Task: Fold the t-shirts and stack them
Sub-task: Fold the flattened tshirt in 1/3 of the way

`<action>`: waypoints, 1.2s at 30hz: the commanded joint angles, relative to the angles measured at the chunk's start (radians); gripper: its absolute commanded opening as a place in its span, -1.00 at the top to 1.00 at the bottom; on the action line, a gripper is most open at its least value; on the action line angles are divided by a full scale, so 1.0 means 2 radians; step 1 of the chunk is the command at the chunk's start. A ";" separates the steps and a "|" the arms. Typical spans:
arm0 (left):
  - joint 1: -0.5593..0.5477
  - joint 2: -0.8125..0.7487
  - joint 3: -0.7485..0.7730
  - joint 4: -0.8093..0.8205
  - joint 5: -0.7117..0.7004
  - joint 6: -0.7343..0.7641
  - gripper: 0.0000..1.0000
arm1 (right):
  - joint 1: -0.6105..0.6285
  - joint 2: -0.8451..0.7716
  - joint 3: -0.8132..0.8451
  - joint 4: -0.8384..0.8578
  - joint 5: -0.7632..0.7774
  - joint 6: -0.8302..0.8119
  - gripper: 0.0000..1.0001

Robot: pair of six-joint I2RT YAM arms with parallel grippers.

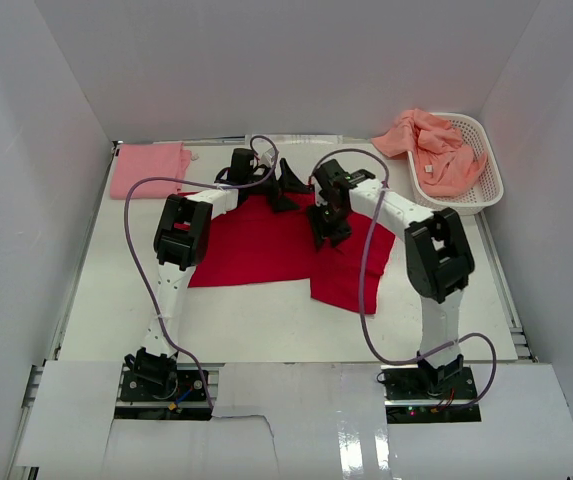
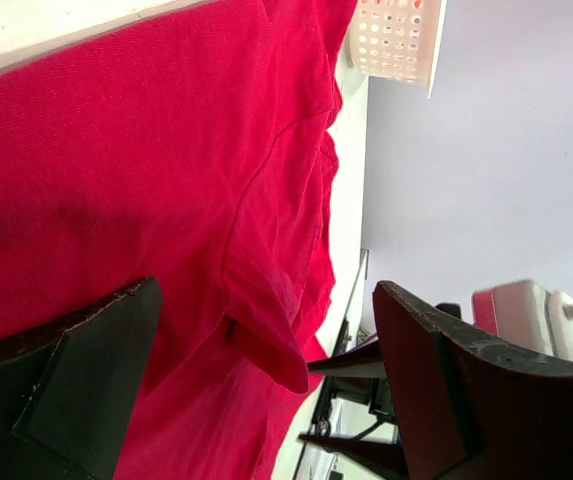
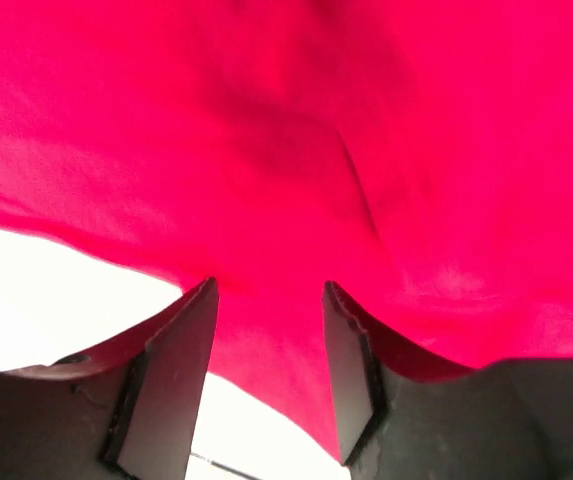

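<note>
Currently left end effector (image 2: 266, 290) and right end effector (image 3: 269, 287) stand spread over red t-shirt (image 1: 256, 245).

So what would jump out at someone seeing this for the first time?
The red shirt spread mid-table, under the left gripper, wide open, and the right gripper, jaws parted over the cloth. Next, the salmon shirts heaped in the white basket at the far right, and a folded pink shirt far left.

At least three t-shirts (image 1: 256, 245), one basket (image 1: 494, 172)
</note>
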 commanded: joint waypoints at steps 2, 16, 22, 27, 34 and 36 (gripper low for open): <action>0.005 -0.037 -0.003 0.001 0.006 0.004 -0.96 | -0.052 -0.143 -0.146 0.097 -0.004 0.079 0.01; 0.005 -0.039 -0.006 0.006 0.006 0.001 -0.96 | -0.133 -0.308 -0.423 0.370 -0.070 0.245 0.23; 0.006 -0.038 -0.006 0.005 0.006 0.002 -0.96 | -0.144 -0.279 -0.404 0.372 -0.069 0.240 0.20; 0.008 -0.038 -0.006 0.006 0.006 0.001 -0.96 | -0.153 -0.253 -0.396 0.378 -0.081 0.235 0.07; 0.008 -0.039 -0.006 0.007 0.006 0.000 -0.96 | -0.156 -0.227 -0.385 0.386 -0.086 0.233 -0.01; 0.009 -0.038 -0.007 0.007 0.007 0.001 -0.96 | -0.156 -0.218 -0.384 0.395 -0.086 0.233 -0.01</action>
